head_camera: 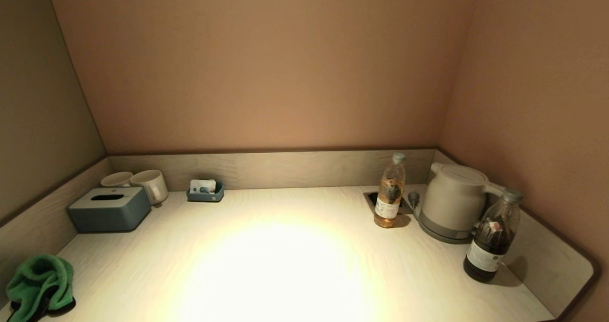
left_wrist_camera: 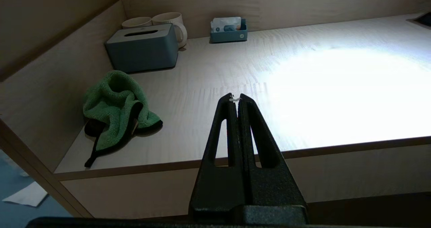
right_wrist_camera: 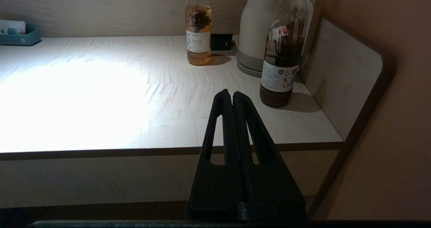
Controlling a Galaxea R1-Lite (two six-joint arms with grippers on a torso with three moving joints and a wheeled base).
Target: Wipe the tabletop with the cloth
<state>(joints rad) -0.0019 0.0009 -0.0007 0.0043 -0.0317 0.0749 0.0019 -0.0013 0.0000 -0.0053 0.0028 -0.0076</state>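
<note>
the green cloth [head_camera: 40, 281] lies bunched in a heap on the counter [head_camera: 285, 265], at its near left corner close against the left side panel, with a dark edging or strap trailing from under it toward the front edge. in the left wrist view the cloth [left_wrist_camera: 116, 110] sits on the counter surface off to one side of the left gripper [left_wrist_camera: 235, 98], well apart from it. the left gripper hangs out in front of the counter's front edge, its two black fingers pressed together with nothing between them but a tiny pale fleck at the tips. the right gripper [right_wrist_camera: 231, 93] is likewise held off the front edge near the counter's right end, fingers closed against each other and empty.

behind the cloth along the left side stands a grey-blue tissue box [head_camera: 109, 209], with two pale mugs [head_camera: 140, 184] just behind it in the back corner. a small blue tray of sachets [head_camera: 205, 191] sits against the back panel. on the right side are a clear bottle of amber tea [head_camera: 390, 191], a white electric kettle [head_camera: 452, 200] on its base, and a bottle of dark drink [head_camera: 492, 236] nearest the front.
</note>
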